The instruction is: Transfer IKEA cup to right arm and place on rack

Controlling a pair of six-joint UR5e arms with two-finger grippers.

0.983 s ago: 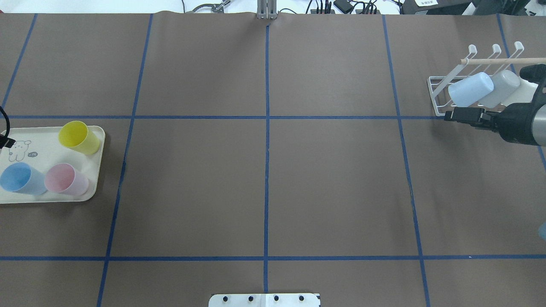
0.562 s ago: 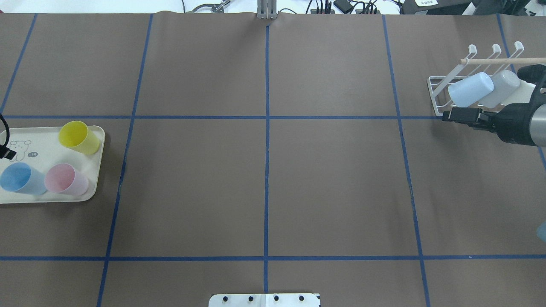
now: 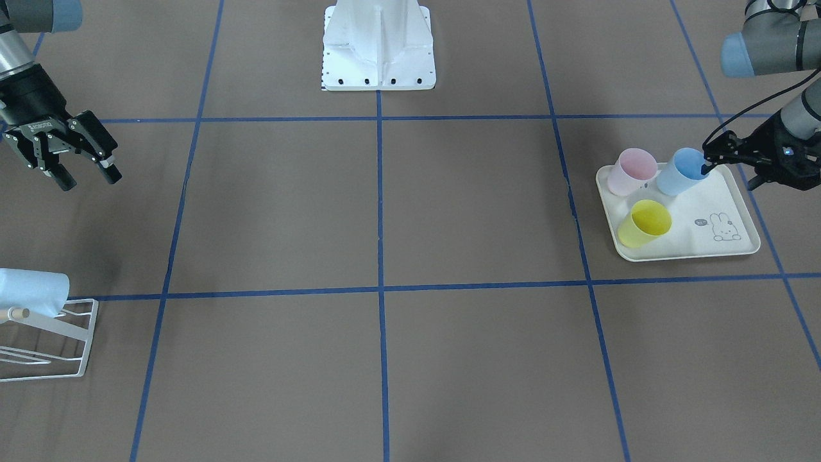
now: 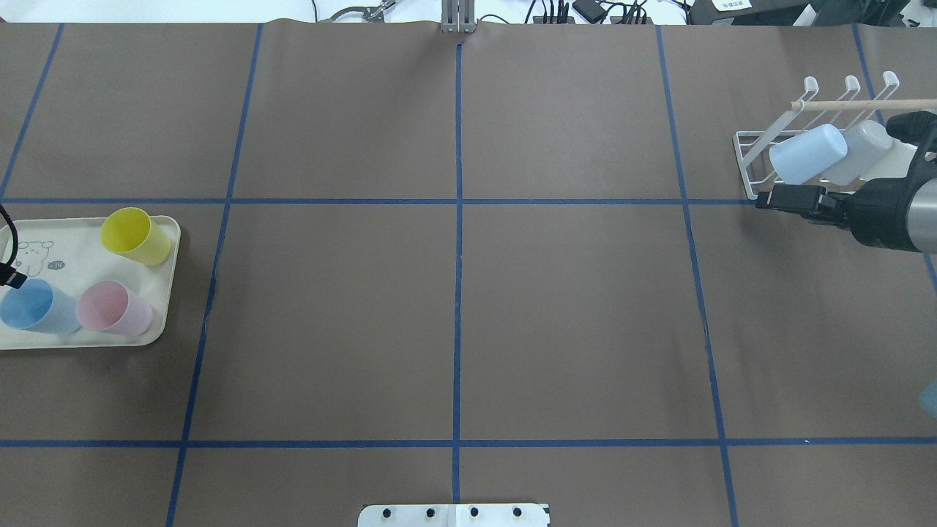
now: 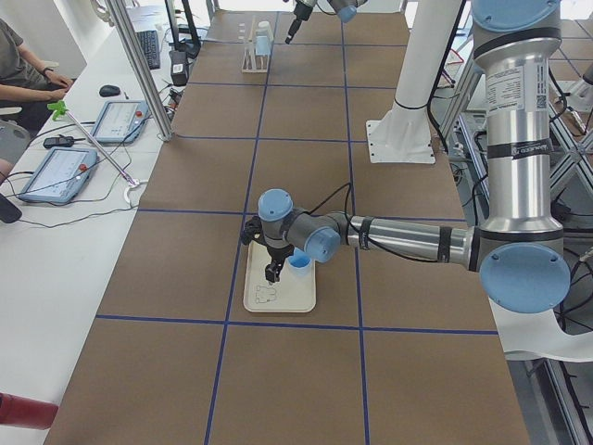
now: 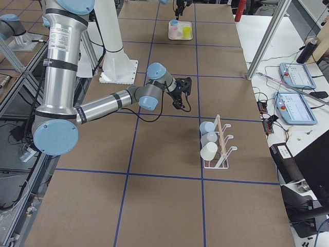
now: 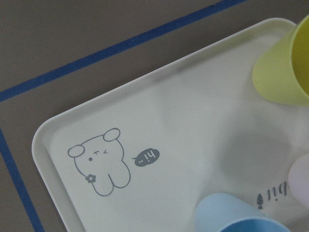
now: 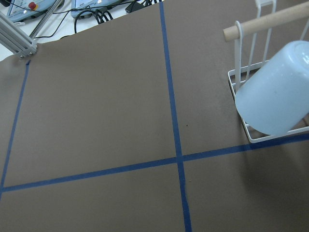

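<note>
exterior front-facing view suggests the pick-up step: left gripper [image 3: 728,176] spread open at the rim of the upright sky-blue plastic cup [image 3: 678,174] on the cream rabbit-print tray [image 3: 686,240], needing next to pinch and lift, while right gripper [image 3: 90,181] waits open, empty, beside the white wire rack [image 3: 64,326]

Found a tray [image 3: 737,249] beneath the left gripper [image 3: 728,177]. Counted three cups on it: nearest cup [image 3: 677,176] right at the jaws, one jaw at its mouth; second cup [image 3: 632,170] just beside that, beyond the jaws; third cup [image 3: 643,224] farther out. Found the rack [image 4: 743,165] near the right gripper [image 3: 90,181], off to the side of its jaws and apart from them, racked cups [image 6: 208,138] leaning on it in a row.
</note>
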